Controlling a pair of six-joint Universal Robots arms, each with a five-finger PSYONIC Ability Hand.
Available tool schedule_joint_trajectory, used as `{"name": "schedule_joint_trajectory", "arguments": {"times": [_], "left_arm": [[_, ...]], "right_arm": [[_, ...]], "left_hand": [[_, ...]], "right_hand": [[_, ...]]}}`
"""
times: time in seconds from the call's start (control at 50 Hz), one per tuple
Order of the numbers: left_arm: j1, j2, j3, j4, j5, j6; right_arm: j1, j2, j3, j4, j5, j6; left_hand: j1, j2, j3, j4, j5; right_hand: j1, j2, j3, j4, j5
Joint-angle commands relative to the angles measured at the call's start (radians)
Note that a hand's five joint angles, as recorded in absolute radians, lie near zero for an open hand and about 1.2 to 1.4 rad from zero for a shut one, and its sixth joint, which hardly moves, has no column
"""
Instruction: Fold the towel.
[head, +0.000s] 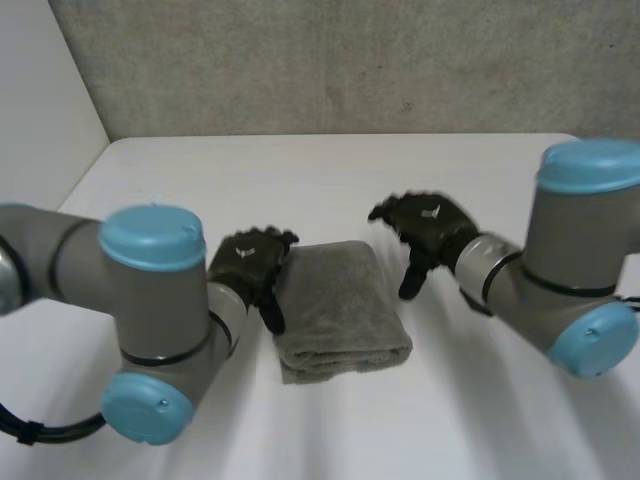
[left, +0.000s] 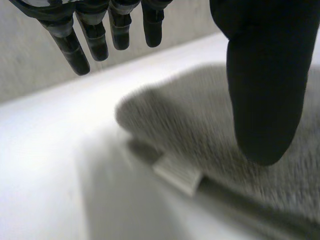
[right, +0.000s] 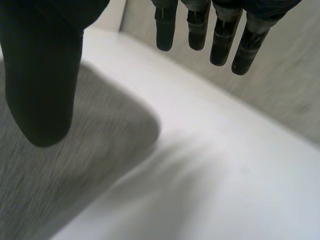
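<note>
The towel (head: 340, 305) is lying in the middle of the desk (head: 300, 170) as a compact, layered rectangle, so the folding is judged to be at or near its last step. The left hand (head: 252, 262) is being held just beside the towel's left edge, its fingers straight and spread from the thumb, with nothing gripped. The right hand (head: 425, 228) is being held near the far right corner, likewise slack and empty (its thumb is hanging over the cloth in the right wrist view). If a further fold is wanted, an edge is to be pinched by both hands and carried across evenly; otherwise the arms are only to be drawn clear. The desk is showing plain, white and smooth, and is being bounded behind by a grey speckled wall (head: 350, 60) and at the left by a pale side wall (head: 40, 90).
</note>
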Motion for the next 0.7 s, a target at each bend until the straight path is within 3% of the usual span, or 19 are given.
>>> {"name": "schedule_joint_trajectory", "arguments": {"times": [0.02, 0.14, 0.2, 0.38, 0.7], "left_arm": [[0.032, 0.289, 0.018, -0.051, -0.001, 0.01], [0.123, 0.469, 0.041, -0.074, -0.01, 0.012], [0.159, 0.557, 0.047, -0.117, -0.01, 0.012], [0.166, 0.626, 0.014, -0.192, -0.012, 0.01], [0.161, 0.655, -0.033, -0.138, -0.018, 0.012]], "right_arm": [[-0.015, -0.274, 0.041, -0.094, 0.11, 0.094], [-0.069, -0.454, 0.05, -0.108, 0.25, 0.106], [-0.078, -0.514, 0.052, -0.083, 0.272, 0.1], [-0.064, -0.569, 0.087, -0.036, 0.279, 0.05], [-0.061, -0.571, 0.127, -0.06, 0.285, 0.034]], "left_hand": [[-0.002, 0.01, 0.008, 0.008, -0.025], [-0.002, 0.01, 0.008, 0.008, -0.025], [-0.001, 0.011, 0.009, 0.009, -0.024], [-0.002, 0.01, 0.008, 0.008, -0.025], [-0.002, 0.01, 0.008, 0.008, -0.025]], "right_hand": [[-0.036, -0.062, -0.041, -0.061, -0.066], [-0.036, -0.062, -0.041, -0.061, -0.066], [-0.036, -0.062, -0.041, -0.061, -0.066], [-0.036, -0.062, -0.041, -0.061, -0.066], [-0.036, -0.062, -0.041, -0.061, -0.066]]}}
